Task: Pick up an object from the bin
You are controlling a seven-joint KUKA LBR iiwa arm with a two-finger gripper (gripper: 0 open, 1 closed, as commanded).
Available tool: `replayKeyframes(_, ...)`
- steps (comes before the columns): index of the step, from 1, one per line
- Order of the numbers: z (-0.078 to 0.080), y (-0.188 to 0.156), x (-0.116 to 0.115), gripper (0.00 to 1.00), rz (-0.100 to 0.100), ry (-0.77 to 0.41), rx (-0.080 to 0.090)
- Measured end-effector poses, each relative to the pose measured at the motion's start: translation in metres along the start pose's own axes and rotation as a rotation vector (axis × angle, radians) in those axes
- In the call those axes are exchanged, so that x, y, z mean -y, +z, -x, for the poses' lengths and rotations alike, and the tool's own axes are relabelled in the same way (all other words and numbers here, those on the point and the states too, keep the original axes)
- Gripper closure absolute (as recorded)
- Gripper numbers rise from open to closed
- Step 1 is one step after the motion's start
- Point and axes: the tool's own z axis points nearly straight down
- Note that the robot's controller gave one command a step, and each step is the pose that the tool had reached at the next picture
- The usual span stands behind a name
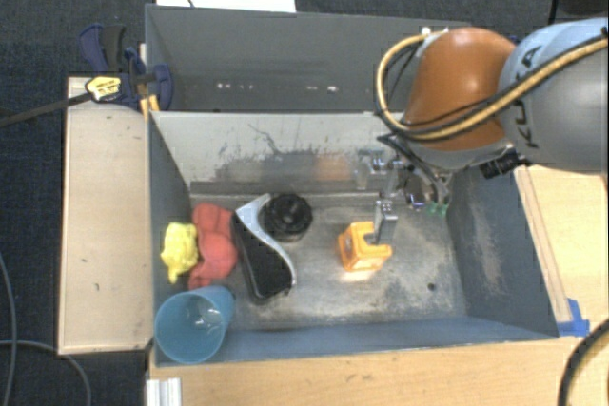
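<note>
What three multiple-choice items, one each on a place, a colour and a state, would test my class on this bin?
1. Where in the bin is the blue cup?
A centre
B the view's lower left corner
C far right corner

2. What colour is the small block just below the gripper?
A orange
B green
C purple

3. How is the cup?
A capped
B crushed flat
C mouth open towards the camera

Key:
1 B, it lies against the left wall.
2 A, its body is orange.
3 C, its inside shows.

free: bin floor (414, 295) right half | blocked: left heap (257, 261), central orange block (362, 248)
</note>
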Motion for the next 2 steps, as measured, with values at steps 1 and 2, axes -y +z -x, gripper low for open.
replayKeyframes(1,-0.003,0.015,0.007,0.0,0.0,-0.01,-0.002)
replayKeyframes(2,0.0,0.066,0.02,0.0,-0.001,-0.251,-0.007)
